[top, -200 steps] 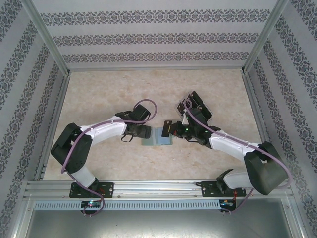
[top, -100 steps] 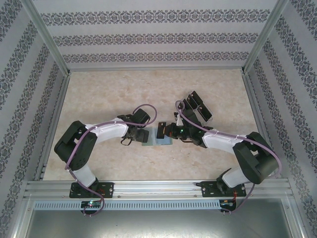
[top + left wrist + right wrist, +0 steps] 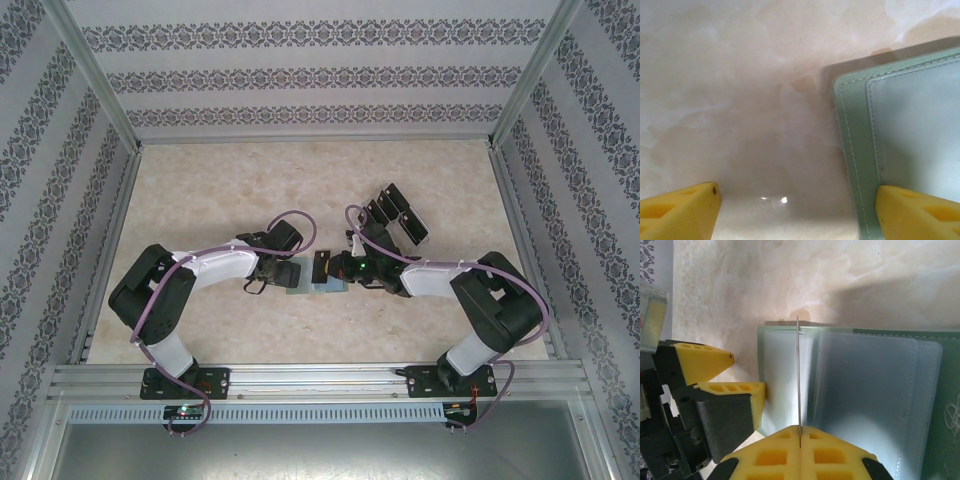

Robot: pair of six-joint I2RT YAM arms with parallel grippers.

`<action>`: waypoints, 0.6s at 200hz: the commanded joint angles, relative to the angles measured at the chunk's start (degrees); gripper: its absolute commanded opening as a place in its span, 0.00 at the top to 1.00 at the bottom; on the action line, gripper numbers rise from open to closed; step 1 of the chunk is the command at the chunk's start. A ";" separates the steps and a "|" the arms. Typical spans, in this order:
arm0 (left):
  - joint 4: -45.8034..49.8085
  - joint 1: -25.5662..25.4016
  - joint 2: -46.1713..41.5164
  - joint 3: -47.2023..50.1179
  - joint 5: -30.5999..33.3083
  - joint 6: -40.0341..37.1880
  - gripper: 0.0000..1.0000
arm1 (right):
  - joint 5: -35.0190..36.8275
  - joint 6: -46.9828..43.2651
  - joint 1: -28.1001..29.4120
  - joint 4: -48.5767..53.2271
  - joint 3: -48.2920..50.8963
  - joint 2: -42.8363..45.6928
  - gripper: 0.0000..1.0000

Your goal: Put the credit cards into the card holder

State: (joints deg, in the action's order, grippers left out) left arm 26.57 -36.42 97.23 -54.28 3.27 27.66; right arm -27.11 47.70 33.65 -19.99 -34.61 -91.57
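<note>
Jaws of the right gripper point(image 3: 330, 268) pinch a credit card point(image 3: 320, 266) above the open card holder point(image 3: 312, 287); the left gripper point(image 3: 292, 270) sits at its left edge, a clear rack point(image 3: 398, 212) of cards behind. Left wrist: fingers spread, one fingertip point(image 3: 912, 210) over the holder's green border. Right wrist: card edge-on over the pale pocket, entry unclear.

surface: beige marbled table point(image 3: 200, 190) | centre: card holder point(image 3: 322, 287) lying open, flat | right rear: clear rack point(image 3: 405, 215)
</note>
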 commanded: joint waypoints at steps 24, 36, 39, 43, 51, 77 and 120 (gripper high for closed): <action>1.78 -0.40 1.28 1.89 3.32 0.89 0.18 | -1.79 -1.21 0.69 -3.35 1.78 -1.94 1.00; 1.82 -0.41 1.29 1.89 3.26 0.91 0.18 | -2.14 -1.21 0.72 -3.64 1.98 -2.29 1.00; 1.82 -0.40 1.29 1.83 3.24 0.90 0.18 | -2.20 -1.16 0.72 -3.65 2.08 -2.30 1.00; 1.83 -0.40 1.33 1.88 3.15 0.90 0.18 | -2.23 -1.15 0.72 -3.74 2.09 -2.30 1.00; 1.82 -0.40 1.38 1.98 3.15 0.95 0.18 | -2.41 -1.16 0.71 -3.81 2.17 -2.51 1.00; 1.82 -0.40 1.34 1.99 3.15 0.90 0.18 | -3.69 -0.68 0.79 -4.61 2.22 -3.36 1.00; 1.91 -0.42 1.37 1.81 3.24 0.82 0.18 | -4.27 -0.74 0.76 -4.88 3.35 -3.31 1.00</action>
State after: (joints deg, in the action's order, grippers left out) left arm 26.57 -36.42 97.23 -54.26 3.29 27.68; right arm -29.45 47.68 33.63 -24.67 -32.84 -93.95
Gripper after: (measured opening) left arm 0.821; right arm 0.054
